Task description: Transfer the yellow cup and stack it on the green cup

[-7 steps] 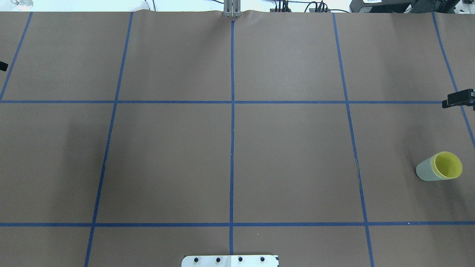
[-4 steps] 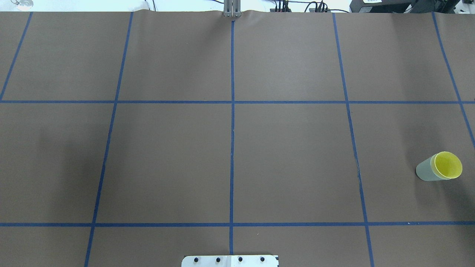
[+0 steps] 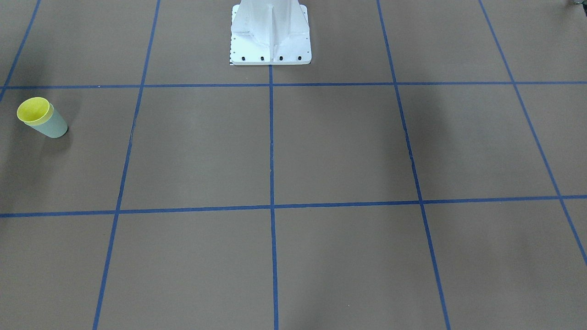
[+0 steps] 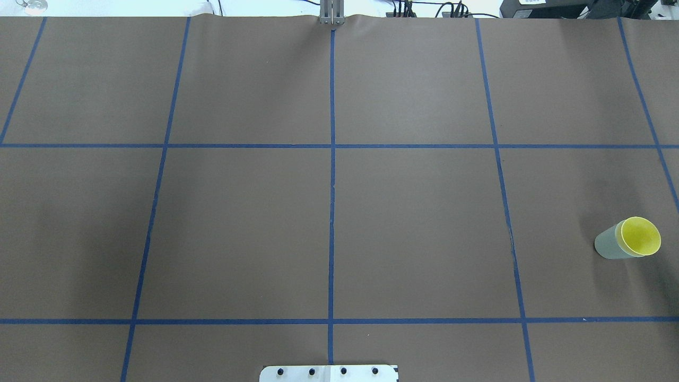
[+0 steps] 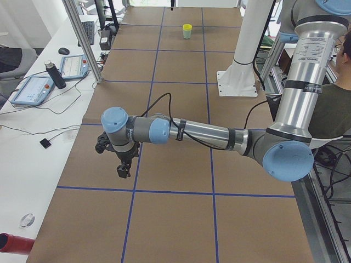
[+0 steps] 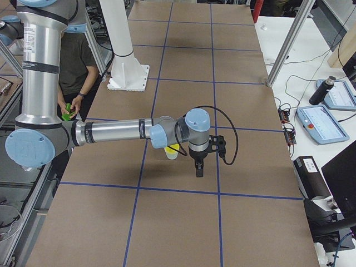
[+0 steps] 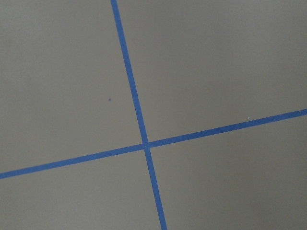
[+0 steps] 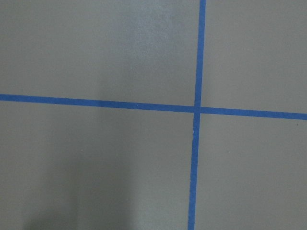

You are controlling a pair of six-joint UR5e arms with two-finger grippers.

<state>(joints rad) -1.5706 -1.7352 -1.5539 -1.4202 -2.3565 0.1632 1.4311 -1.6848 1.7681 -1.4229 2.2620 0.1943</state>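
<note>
The yellow cup [image 4: 641, 236] sits nested inside the green cup [image 4: 607, 246], upright on the table's right side near the edge. The pair also shows in the front view, yellow cup [image 3: 33, 110] in green cup [image 3: 52, 126], and far off in the exterior left view [image 5: 187, 30]. My right gripper [image 6: 199, 169] hangs above the table next to the cups [image 6: 173, 151], apart from them. My left gripper [image 5: 123, 170] hangs above the table's left end. Both show only in the side views, so I cannot tell whether they are open or shut. The wrist views show only brown table and blue tape.
The white robot pedestal [image 3: 270, 36] stands at the near middle edge. Blue tape lines [image 4: 332, 159] grid the brown table. Metal frame posts [image 6: 289, 39] and side desks with tablets [image 5: 33, 87] flank the table ends. A person [image 6: 72, 72] stands behind the robot.
Black gripper parts showed at the overhead view's left and right edges one second ago; both have moved out of that view. The nested cups have not moved.
</note>
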